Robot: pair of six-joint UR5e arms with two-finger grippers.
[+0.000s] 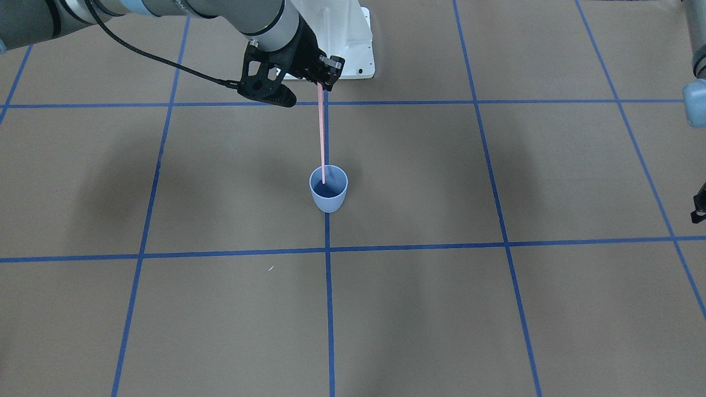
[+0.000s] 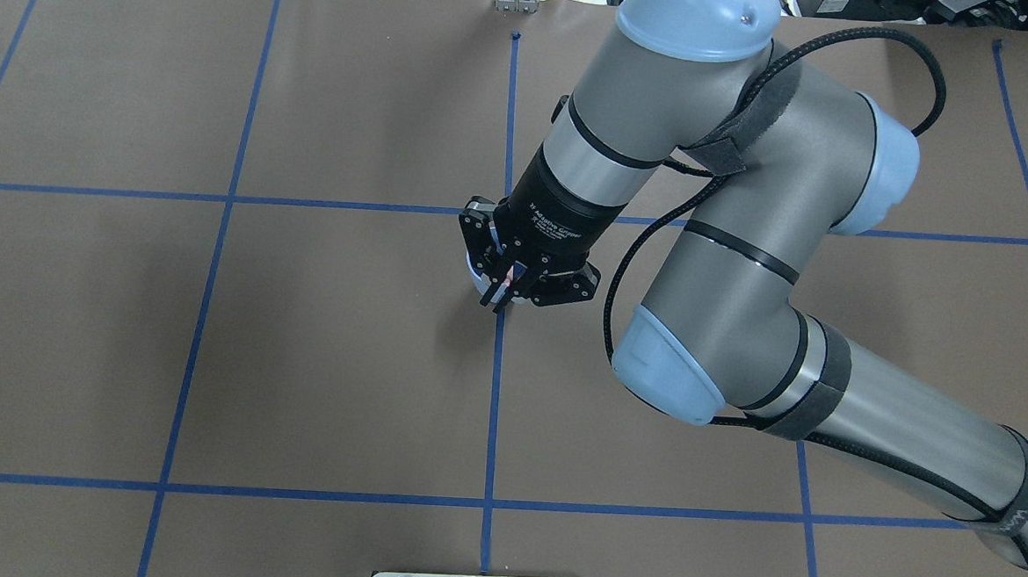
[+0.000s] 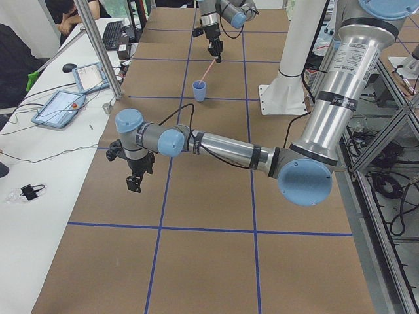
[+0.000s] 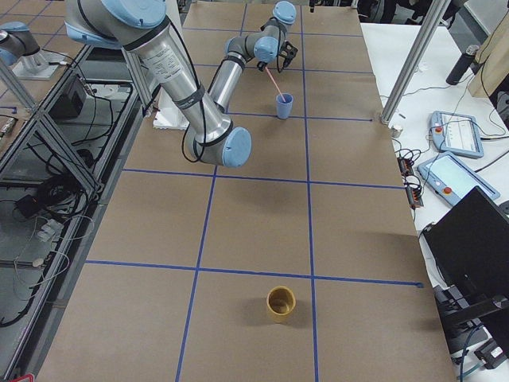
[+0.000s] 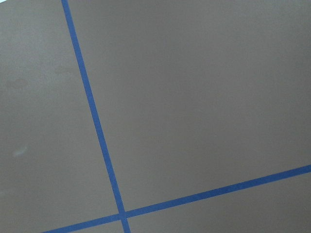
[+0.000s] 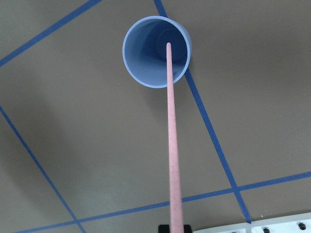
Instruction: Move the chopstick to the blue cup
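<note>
**Closed right gripper (image 1: 322,77) holds chopstick (image 1: 321,135) over blue cup (image 1: 330,205)**

Front view: the gripper is pinched shut on the chopstick's top end. The stick hangs at a slant, long axis pointing down. Its lower tip sits inside the outline of the cup's mouth; can't tell how deep. The cup is upright mid-desk (image 1: 496,309) on the centre tape line (image 1: 329,309), well apart from every edge. At the desk's side edge the left gripper (image 1: 699,208) is cropped, so can't tell its opening.

Overhead: the right gripper is directly above the cup and hides most of it. The cup lies straight below, so the coming move looks like a lowering or release along the stick's own axis, with little sideways fix.

Left side view: the left gripper hangs low over the desk near the operators' edge, well apart from the cup. The right arm is plainly nearer.

Right side view: a tan cup (image 4: 280,303) stands near the desk's end on the robot's right, well apart from the blue one.

Left wrist: bare desk and tape only.

Right wrist: the stick runs up the frame and its tip lands within the cup's opening.

Count: one chopstick, one blue cup, one tan cup.
</note>
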